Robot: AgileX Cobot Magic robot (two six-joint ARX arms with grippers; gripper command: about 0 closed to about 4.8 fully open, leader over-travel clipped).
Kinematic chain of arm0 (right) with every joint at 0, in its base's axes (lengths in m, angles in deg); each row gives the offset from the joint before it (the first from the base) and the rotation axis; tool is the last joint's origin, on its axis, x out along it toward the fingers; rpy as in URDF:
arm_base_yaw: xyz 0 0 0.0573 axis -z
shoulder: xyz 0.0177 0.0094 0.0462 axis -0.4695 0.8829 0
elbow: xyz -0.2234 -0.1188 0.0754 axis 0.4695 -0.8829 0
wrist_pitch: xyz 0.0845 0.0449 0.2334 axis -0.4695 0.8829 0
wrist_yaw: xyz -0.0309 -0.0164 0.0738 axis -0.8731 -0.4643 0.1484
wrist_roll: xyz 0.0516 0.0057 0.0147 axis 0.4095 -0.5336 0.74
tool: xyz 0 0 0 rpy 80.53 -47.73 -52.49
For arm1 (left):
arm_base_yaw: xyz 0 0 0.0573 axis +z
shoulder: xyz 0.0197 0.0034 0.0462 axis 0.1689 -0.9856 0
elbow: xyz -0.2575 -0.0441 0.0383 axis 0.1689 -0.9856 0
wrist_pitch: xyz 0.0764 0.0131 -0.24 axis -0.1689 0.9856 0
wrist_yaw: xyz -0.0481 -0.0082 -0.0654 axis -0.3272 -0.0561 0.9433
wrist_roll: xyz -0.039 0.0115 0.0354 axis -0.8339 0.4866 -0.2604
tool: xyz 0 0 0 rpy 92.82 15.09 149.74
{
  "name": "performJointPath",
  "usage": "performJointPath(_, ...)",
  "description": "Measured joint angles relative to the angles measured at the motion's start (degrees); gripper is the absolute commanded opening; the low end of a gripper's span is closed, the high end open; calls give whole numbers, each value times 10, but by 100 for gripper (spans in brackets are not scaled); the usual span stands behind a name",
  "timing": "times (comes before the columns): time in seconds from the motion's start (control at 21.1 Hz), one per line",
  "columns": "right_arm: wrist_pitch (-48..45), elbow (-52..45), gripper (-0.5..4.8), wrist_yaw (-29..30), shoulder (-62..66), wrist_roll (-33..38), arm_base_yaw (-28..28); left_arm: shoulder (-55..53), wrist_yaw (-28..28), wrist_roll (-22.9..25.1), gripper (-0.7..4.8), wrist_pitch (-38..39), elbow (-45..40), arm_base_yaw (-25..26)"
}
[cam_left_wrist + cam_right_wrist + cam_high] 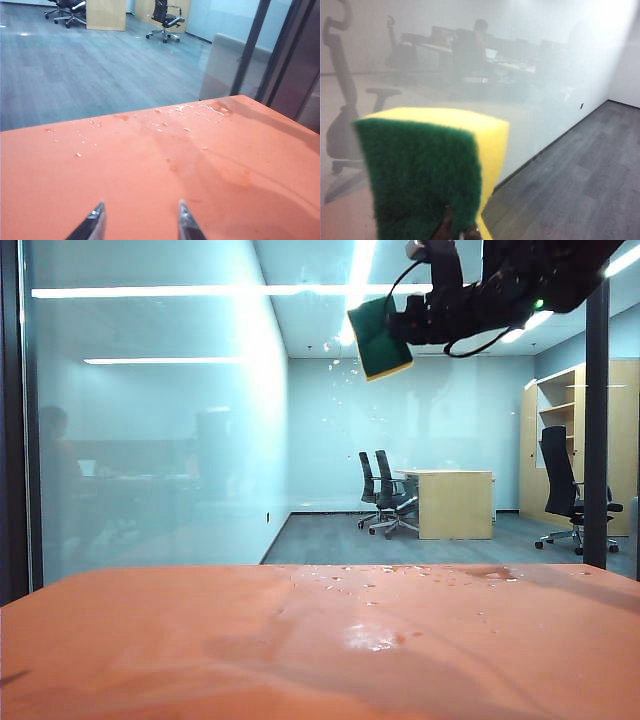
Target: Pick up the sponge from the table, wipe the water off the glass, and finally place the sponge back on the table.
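The sponge (378,337), yellow foam with a dark green scouring face, hangs high at the upper middle of the exterior view, held up near the glass (150,440). My right gripper (405,318) is shut on it. In the right wrist view the sponge (427,175) fills the near field, green side toward the camera, with the gripper (456,231) pinching its lower part. Small water droplets (340,365) dot the glass beside the sponge. My left gripper (140,212) stands open low over the orange-red table (150,170), nothing between its fingers. It does not show in the exterior view.
Water drops and a small puddle (372,637) lie on the table, with more drops (215,108) along its far edge. A dark vertical frame bar (597,430) stands at the right. Behind the glass are office chairs (385,495) and a light-wood desk (455,502).
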Motion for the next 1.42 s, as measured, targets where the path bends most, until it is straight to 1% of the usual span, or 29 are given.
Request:
performJointPath(0.24,-12,7,-9,11,34,-2,-2,0,-1,0,183,0,0,0)
performJointPath(0.38,1,7,-9,15,47,-16,-2,0,-1,0,183,0,0,0)
performJointPath(0.52,52,7,-9,11,59,-53,-5,0,-1,0,183,0,0,0)
performJointPath(0.62,84,7,-9,-3,61,-71,-5,0,-1,0,183,0,0,0)
performJointPath(0.76,108,7,-9,-11,61,-77,-1,0,-1,0,183,0,0,0)
performJointPath(1.0,202,6,-9,-42,63,-79,13,0,-1,0,183,0,0,0)
performJointPath(1.42,201,4,-9,-63,64,-79,5,0,-1,0,183,0,0,0)
